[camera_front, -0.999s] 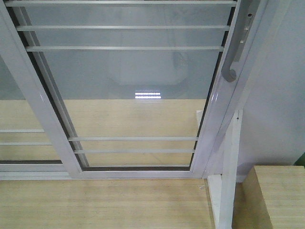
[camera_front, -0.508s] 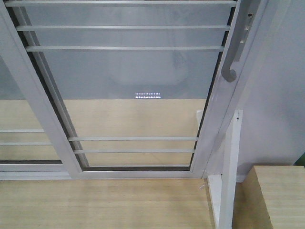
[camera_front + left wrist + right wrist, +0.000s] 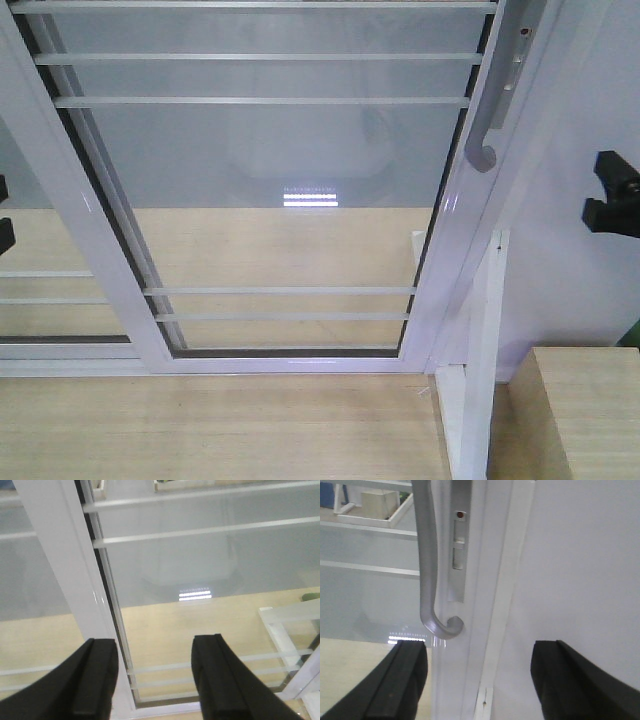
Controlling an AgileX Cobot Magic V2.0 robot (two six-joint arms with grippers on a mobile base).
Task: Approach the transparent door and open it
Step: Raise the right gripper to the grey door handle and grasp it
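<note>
My left gripper is at the far left, its jaws spread wide with nothing between them. It faces a white post and the barred glass beside it; in the front view only black bits of it show at the left edge.

The door fills the middle of the front view, its bottom rail sitting along the wood floor. I cannot tell from here whether it is slid fully shut. Its grey handle runs down the right stile and ends in a small hook. The lock slot sits just right of the handle.

My right gripper hangs before the white wall, right of the door and lower than the hook. Its jaws are wide apart and empty, touching nothing. In my wrist view the hook sits above the gap, nearer one finger.

A wooden box stands at the lower right.
</note>
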